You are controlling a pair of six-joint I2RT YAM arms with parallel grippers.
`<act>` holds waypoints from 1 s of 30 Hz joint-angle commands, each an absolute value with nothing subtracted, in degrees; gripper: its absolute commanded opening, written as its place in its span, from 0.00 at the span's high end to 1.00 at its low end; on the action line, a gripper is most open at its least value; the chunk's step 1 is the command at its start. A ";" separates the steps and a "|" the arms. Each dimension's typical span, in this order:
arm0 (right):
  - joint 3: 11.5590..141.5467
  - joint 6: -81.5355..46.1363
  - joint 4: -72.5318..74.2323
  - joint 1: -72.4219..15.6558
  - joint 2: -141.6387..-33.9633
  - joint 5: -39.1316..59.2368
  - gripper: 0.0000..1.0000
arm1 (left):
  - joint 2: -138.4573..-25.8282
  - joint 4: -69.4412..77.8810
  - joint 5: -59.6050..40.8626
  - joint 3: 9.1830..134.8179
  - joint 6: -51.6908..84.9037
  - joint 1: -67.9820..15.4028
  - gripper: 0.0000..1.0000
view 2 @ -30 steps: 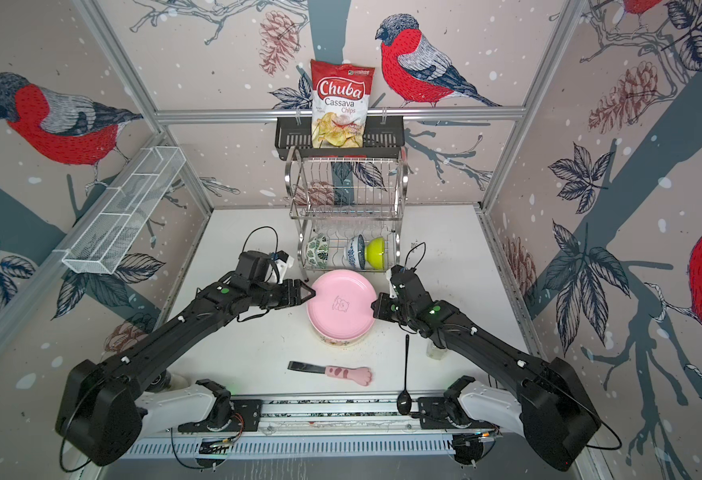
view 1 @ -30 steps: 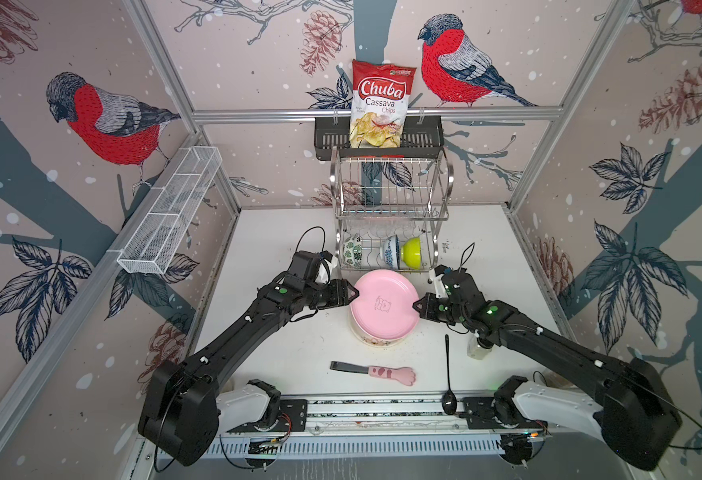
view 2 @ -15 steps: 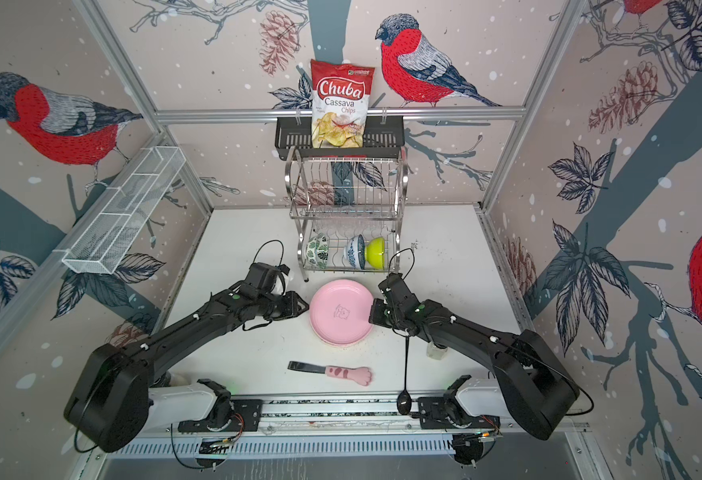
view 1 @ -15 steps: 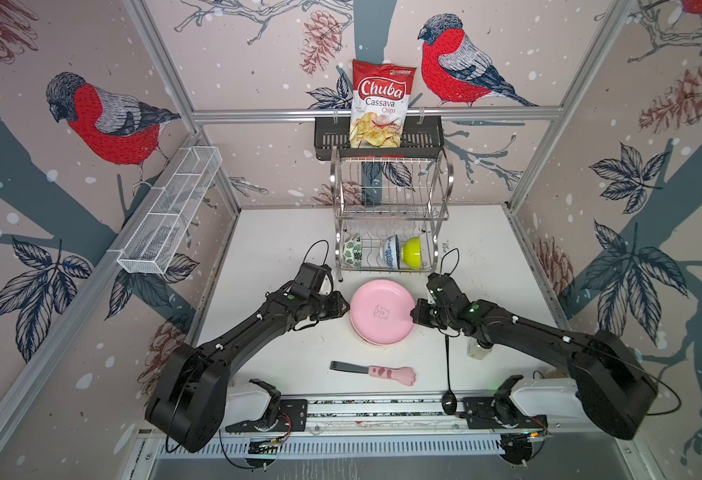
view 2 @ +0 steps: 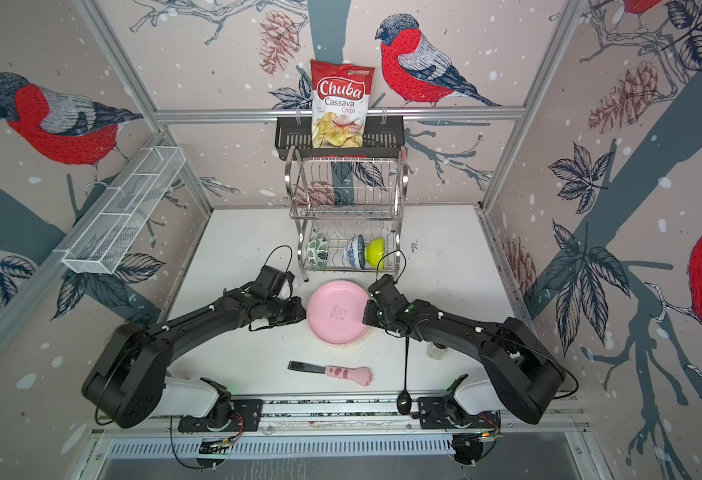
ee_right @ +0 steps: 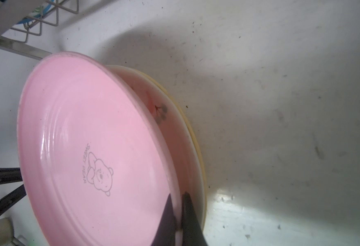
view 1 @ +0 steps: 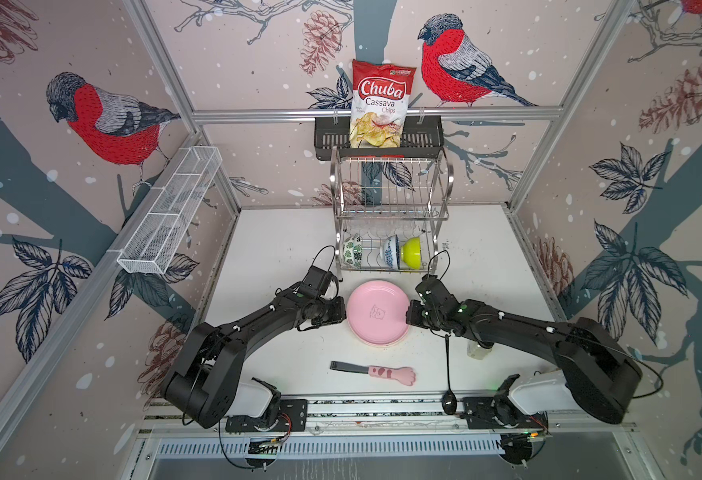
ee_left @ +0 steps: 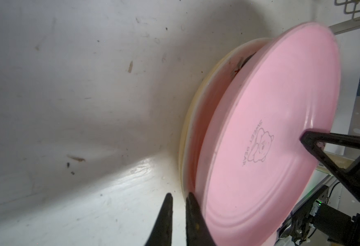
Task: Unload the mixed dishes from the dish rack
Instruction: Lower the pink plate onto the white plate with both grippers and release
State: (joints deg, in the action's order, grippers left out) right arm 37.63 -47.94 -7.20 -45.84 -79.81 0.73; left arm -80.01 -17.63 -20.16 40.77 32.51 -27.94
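White tabletop [view 1: 282,232], scuffed, bird-papered walls around it. A two-tier shiny steel wire dish rack [view 1: 390,208] stood at the back. A green-leaf bowl [view 1: 351,251], a blue-white bowl [view 1: 391,253] and a lime bowl [view 1: 411,253] sat on edge in its lower tier. Just before the rack, a round pink plate [view 1: 376,311] with a bear drawing lay tilted over a drawing-decorated white plate [ee_right: 164,112], which sat on a cream-yellow plate [ee_right: 196,136]. The right gripper [ee_right: 178,213] was clamped on the pink plate's rim. The left gripper [ee_left: 179,204] sat at the opposite rim, its fingers nearly together with nothing between them, just beside the lower plates' edge.
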 commanded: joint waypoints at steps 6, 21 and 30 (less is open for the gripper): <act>37.28 -50.73 -7.45 -47.20 -79.76 -3.88 1.00 | -79.78 -21.41 -14.87 42.70 31.70 -28.21 0.84; 37.79 -49.86 -11.98 -47.44 -75.46 -6.73 0.71 | -77.81 -23.82 -13.15 45.26 30.93 -28.21 0.84; 37.57 -42.13 -11.91 -43.65 -61.64 -7.17 0.55 | -71.55 -23.63 -1.70 51.27 30.58 -27.97 0.71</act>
